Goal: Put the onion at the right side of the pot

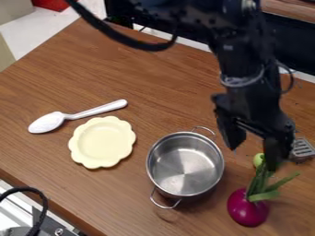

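Near the onion (247,208), the pot (183,162) shows its metal floor; the gripper (253,159) looks spread.

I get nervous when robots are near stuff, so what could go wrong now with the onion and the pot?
One of the open fingers looks very close to the green leaves, so it might snag them and tug the onion. The onion is round, so a bump could make it roll. The pot is close by too, and a sideways swing might knock its rim.
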`<action>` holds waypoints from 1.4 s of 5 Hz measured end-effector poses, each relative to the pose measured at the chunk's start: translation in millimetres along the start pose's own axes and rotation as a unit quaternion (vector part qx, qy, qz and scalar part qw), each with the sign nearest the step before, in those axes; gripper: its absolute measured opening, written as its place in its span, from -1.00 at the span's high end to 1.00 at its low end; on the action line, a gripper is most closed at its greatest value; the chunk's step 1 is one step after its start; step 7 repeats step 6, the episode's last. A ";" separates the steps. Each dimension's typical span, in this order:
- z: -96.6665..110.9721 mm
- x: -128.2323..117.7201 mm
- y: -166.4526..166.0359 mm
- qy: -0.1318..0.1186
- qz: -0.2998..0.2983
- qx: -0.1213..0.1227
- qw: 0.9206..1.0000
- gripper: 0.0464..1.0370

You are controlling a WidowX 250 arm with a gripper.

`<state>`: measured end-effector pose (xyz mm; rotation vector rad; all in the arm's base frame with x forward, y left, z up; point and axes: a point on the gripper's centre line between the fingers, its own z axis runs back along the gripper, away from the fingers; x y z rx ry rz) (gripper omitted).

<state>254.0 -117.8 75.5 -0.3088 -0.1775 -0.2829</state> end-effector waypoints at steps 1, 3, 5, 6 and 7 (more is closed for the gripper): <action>11.3 3.2 5.9 -0.017 0.011 0.001 1.000 -0.92; 41.8 22.2 27.1 -0.030 0.056 -0.012 0.998 -0.92; 46.3 44.0 65.1 -0.047 0.111 0.020 0.993 -0.92; 50.9 54.2 81.7 -0.061 0.121 0.026 0.990 -0.92; 50.9 54.2 81.7 -0.061 0.121 0.026 0.990 -0.92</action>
